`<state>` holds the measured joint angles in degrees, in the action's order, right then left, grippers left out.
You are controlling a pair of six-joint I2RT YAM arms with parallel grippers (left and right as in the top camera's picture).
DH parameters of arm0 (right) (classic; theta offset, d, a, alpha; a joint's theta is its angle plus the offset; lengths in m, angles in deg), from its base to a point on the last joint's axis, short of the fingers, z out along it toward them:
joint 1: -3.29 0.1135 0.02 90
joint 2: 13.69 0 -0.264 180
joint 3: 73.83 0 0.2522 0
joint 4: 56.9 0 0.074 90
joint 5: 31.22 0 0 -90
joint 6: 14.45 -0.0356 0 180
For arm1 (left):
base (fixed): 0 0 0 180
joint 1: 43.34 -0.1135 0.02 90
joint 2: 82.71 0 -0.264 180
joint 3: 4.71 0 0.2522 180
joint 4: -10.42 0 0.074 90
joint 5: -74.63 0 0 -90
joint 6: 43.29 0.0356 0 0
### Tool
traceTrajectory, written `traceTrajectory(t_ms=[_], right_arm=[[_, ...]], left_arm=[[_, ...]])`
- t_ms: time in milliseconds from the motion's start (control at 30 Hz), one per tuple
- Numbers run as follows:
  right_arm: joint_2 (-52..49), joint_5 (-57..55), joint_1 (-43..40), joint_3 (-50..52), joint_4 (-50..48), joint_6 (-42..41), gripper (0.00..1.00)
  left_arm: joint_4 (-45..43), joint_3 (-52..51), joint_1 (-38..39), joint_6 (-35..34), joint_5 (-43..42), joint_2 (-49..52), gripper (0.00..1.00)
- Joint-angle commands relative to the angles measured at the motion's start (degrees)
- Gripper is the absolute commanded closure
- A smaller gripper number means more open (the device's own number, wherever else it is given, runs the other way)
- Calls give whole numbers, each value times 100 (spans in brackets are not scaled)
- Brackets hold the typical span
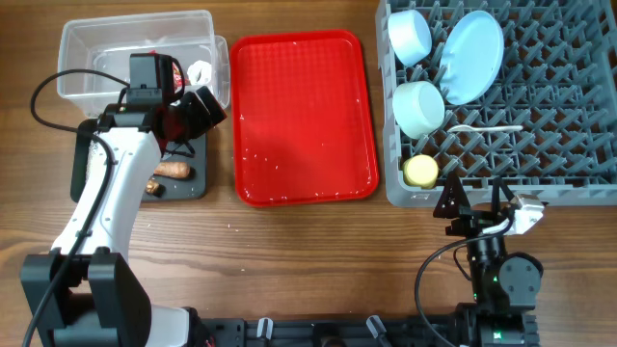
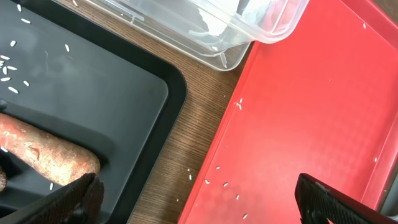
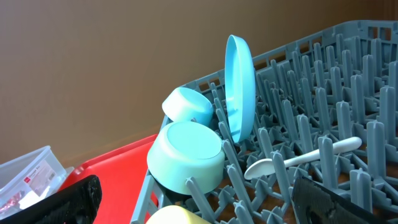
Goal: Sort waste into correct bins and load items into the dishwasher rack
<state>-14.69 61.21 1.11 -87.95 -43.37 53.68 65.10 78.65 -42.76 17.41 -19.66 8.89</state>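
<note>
Carrot (image 1: 174, 172) lies at 7 o'clock from the spread left claw (image 1: 201, 108), arm stretched forward. Right claw (image 1: 474, 200) is spread too.

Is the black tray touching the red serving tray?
Apart. The left wrist view shows a strip of wooden table between the black tray and the red serving tray.
</note>
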Motion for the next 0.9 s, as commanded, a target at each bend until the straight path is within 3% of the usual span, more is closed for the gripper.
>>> traceTrajectory(t_ms=[0, 167, 333, 567, 867], right_arm=[[72, -114, 39, 7, -9, -81, 0], [72, -114, 39, 7, -9, -79, 0], [72, -114, 39, 7, -9, -83, 0], [72, -114, 39, 7, -9, -81, 0], [72, -114, 39, 7, -9, -79, 0]], left_arm=[[52, 59, -33, 59, 61, -96, 0], [24, 33, -7, 87, 92, -579, 0], [-1552, -544, 254, 1609, -511, -1469, 0], [-3276, -2417, 356, 2031, -527, -3495, 0], [-4271, -5045, 345, 2317, -616, -6435, 0]])
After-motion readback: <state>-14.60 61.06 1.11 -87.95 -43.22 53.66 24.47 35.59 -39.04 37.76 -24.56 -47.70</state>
